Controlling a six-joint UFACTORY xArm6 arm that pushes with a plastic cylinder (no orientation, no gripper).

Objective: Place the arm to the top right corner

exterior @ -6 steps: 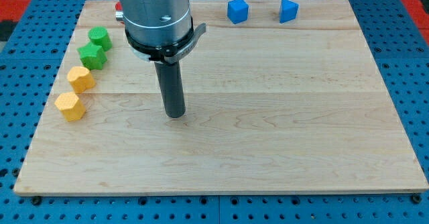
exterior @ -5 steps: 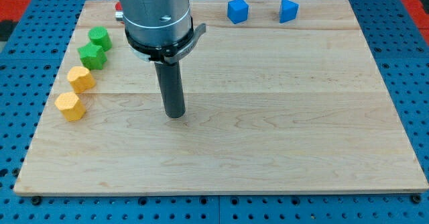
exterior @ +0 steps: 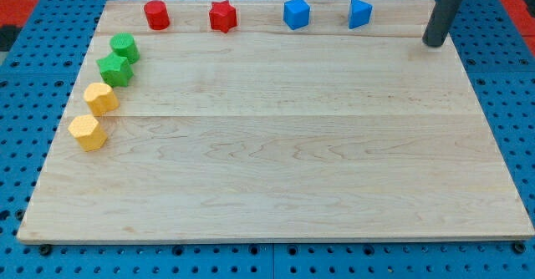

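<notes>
My tip [exterior: 435,42] sits at the board's [exterior: 276,195] top-right corner, no block touching it. Nearest obstacle: blue block [exterior: 359,13] at 10 o'clock, near but apart; blue cube [exterior: 296,13] further out the same way. Top edge at 9–10 o'clock also carries red star [exterior: 222,16] and red cylinder [exterior: 156,15]. Far left edge holds two green blocks [exterior: 119,58] and two yellow blocks [exterior: 94,116], well apart from me. From 6 through 8 o'clock the board is open.

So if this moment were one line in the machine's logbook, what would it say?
my tip: top right corner of board | nearest: blue block, at its left, apart | touching: nothing | corner reached
</notes>
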